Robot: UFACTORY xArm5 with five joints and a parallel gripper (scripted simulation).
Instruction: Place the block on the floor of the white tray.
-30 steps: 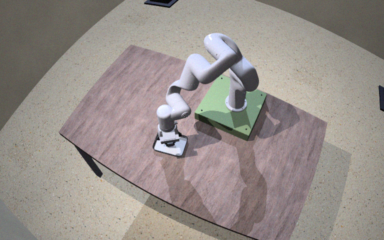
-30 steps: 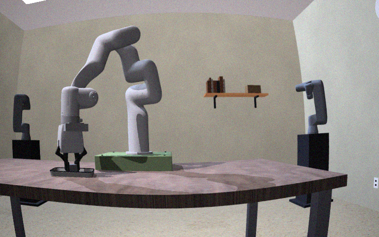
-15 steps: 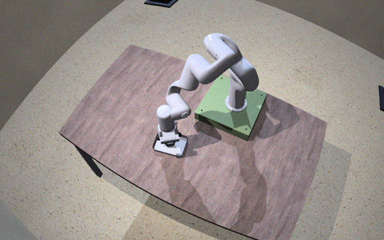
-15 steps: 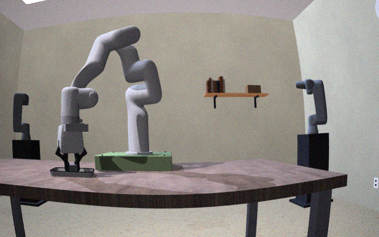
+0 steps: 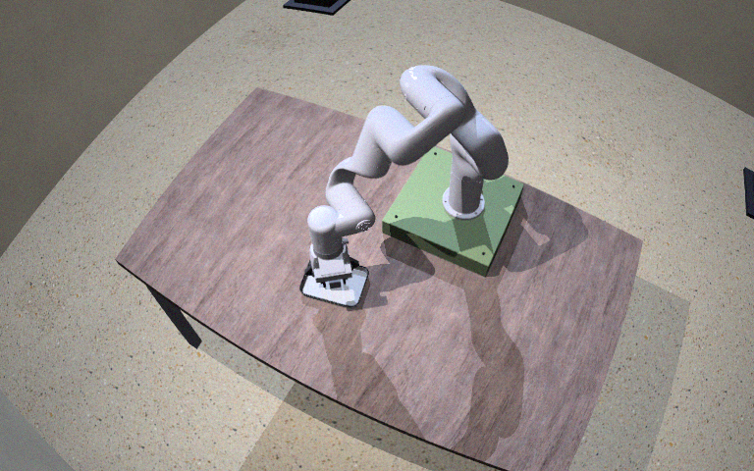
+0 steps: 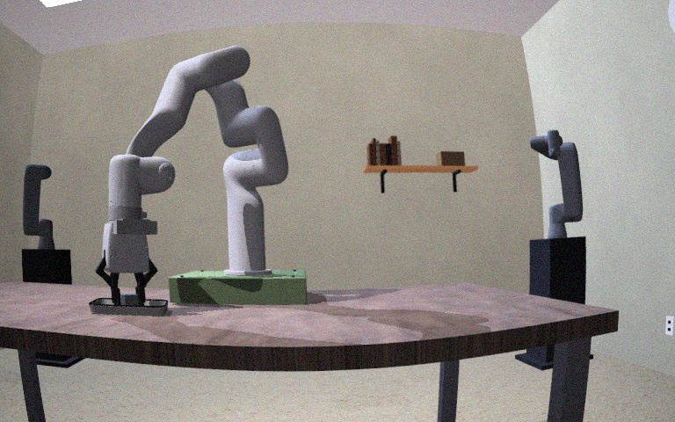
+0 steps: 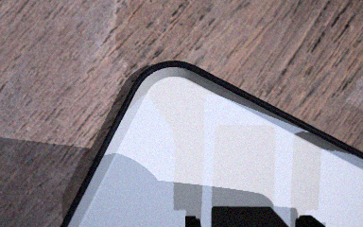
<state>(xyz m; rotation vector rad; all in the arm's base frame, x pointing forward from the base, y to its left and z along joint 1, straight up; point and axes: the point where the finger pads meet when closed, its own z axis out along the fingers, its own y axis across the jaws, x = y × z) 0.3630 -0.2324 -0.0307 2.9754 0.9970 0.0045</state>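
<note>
The white tray [image 5: 335, 289] with a dark rim lies on the wooden table near its front left edge; it also shows in the side view [image 6: 128, 306] and fills the lower part of the wrist view [image 7: 227, 156]. My gripper [image 6: 130, 293] points straight down into the tray, fingers open, tips close to the tray floor. A small black block [image 6: 130, 299] rests on the tray floor between the open fingers; in the wrist view it shows as a black shape at the bottom edge. From above, the block shows as a small dark square between the fingers.
The green base plate [image 5: 453, 211] [image 6: 237, 287] carrying the arm stands just right of the tray. The table's curved front edge runs close to the tray. Two other arms on black pedestals [image 6: 557, 268] [image 6: 46, 265] stand off the table.
</note>
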